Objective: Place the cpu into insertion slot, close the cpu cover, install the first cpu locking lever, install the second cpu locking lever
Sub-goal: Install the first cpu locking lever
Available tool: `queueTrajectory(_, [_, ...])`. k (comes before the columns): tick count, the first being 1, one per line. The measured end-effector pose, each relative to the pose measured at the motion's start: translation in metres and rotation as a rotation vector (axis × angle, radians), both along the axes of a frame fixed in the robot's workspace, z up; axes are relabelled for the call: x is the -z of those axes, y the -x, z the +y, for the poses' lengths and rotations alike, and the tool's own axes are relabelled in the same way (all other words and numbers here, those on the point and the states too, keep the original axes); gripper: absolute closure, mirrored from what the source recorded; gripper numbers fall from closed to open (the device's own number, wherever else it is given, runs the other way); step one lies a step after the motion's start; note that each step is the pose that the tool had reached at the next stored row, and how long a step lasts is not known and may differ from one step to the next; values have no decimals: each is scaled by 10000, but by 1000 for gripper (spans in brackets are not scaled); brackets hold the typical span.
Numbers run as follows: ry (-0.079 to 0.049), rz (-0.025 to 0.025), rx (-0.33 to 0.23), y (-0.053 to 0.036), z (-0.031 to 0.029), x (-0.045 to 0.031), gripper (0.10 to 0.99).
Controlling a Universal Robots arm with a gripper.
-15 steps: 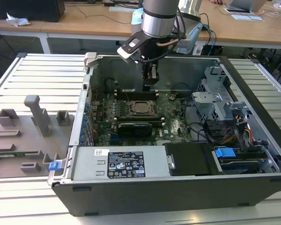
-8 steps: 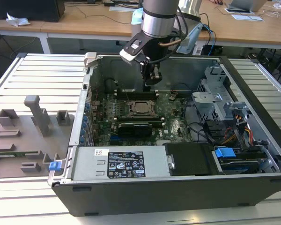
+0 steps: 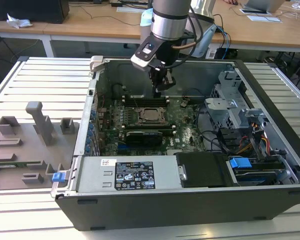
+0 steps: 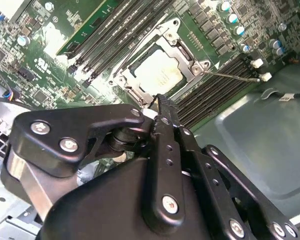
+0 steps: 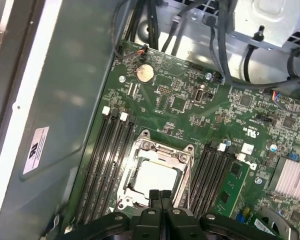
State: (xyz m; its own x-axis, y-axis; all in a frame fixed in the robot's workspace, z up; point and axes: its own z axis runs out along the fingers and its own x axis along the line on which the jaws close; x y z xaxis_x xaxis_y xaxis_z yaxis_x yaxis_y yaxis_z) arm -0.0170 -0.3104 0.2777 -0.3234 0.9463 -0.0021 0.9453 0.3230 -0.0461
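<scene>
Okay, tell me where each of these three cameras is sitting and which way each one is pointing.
Exterior view: off the arm, outside the open computer case, looking down into it; the arm and pincer show above the motherboard.
First wrist view: on the arm, looking past the shut pincer tips at the cpu under its cpu cover.
Second wrist view: on the arm, behind the pincer's linkage, facing the same cpu.
Both wrist views share pincer, cpu and cpu cover.

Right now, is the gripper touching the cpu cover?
Apart. In the exterior view the gripper hangs clear of the cpu cover, with the memory slots showing between its tip and the cover.
</scene>
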Motion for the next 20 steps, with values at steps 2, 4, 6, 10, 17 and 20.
queueTrajectory(2, [0,0,-346,0,0,0,980])
queueTrajectory(4, [0,0,-635,0,0,0,980])
queueTrajectory(6, [0,0,-817,0,0,0,980])
queueTrajectory(10, [0,0,-1252,0,0,0,980])
queueTrajectory(17, [0,0,-2460,0,0,0,980])
queueTrajectory(20, [0,-1,-3133,0,0,0,980])
